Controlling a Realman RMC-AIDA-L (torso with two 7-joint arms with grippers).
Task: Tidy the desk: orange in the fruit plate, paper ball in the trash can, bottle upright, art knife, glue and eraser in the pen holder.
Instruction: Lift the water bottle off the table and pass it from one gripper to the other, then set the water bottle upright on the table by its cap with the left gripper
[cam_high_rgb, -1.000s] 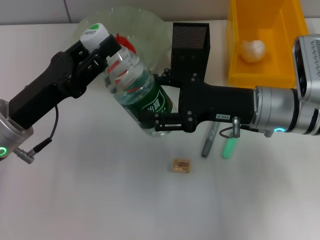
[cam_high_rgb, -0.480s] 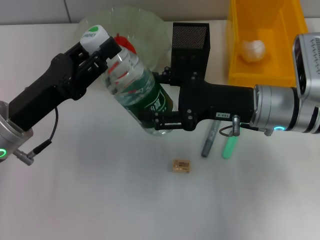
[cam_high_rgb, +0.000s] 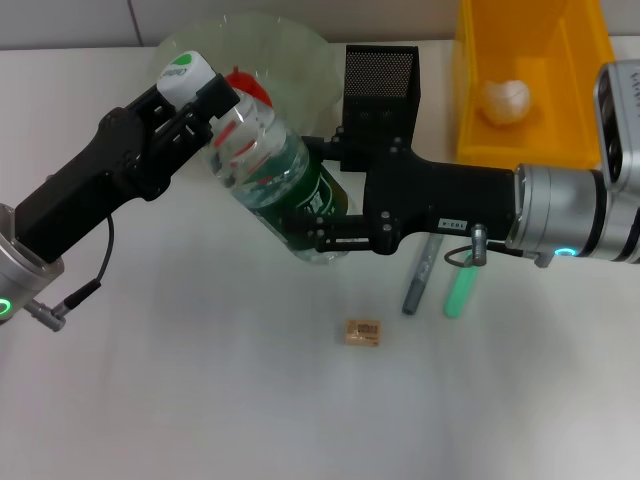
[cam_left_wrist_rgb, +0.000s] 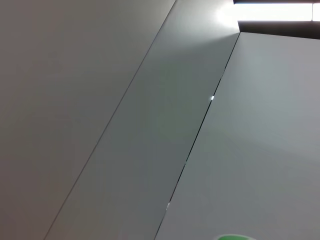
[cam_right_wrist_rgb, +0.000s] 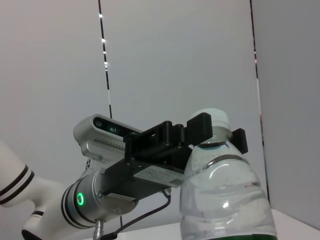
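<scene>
The clear bottle (cam_high_rgb: 275, 170) with its green label hangs tilted above the table, white cap (cam_high_rgb: 187, 70) toward the far left. My left gripper (cam_high_rgb: 212, 103) is shut on its neck just below the cap. My right gripper (cam_high_rgb: 325, 195) is shut on its lower body, one finger on each side. The right wrist view shows the bottle (cam_right_wrist_rgb: 227, 200) with the left gripper (cam_right_wrist_rgb: 212, 131) clamped at its neck. The orange (cam_high_rgb: 245, 84) lies in the fruit plate (cam_high_rgb: 290, 50), partly hidden by the bottle. The paper ball (cam_high_rgb: 505, 100) sits in the trash can (cam_high_rgb: 475, 140). The eraser (cam_high_rgb: 362, 332) lies on the table.
The pen holder (cam_high_rgb: 380, 85) stands behind my right gripper. A grey art knife (cam_high_rgb: 420, 275) and a green glue stick (cam_high_rgb: 460, 292) lie side by side under my right forearm. The left wrist view shows only a wall.
My right gripper has shifted slightly right and away from me, carrying the bottle's base with it. The left gripper and the cap have hardly moved.
</scene>
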